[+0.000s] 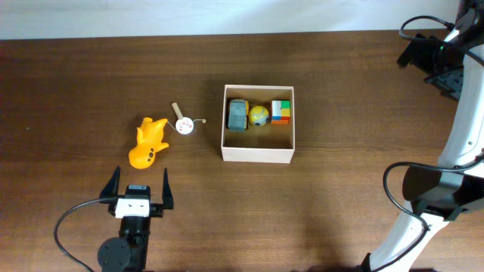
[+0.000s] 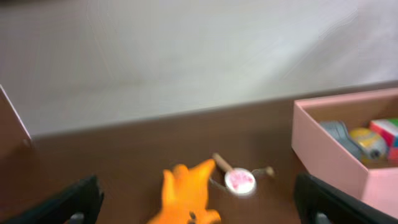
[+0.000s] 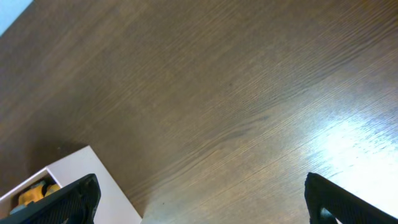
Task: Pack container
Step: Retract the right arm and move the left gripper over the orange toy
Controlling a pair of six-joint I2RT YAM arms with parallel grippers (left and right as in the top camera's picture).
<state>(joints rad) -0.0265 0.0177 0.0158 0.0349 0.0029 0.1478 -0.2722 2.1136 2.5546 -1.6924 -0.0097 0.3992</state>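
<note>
Packing under way: the square white cardboard container with tan floor (image 1: 257,155) sits just right of centre frame, holding a grey toy car (image 1: 237,115), a yellow ball (image 1: 259,115) and a multicoloured block cube (image 1: 281,112). To its left lie an orange plastic animal toy (image 1: 148,143) and a small round stick drum (image 1: 184,124). The left gripper (image 1: 141,177), lower left, is spread wide and empty, as is the right gripper (image 3: 199,186). The likely next move is a descent onto the orange toy.
</note>
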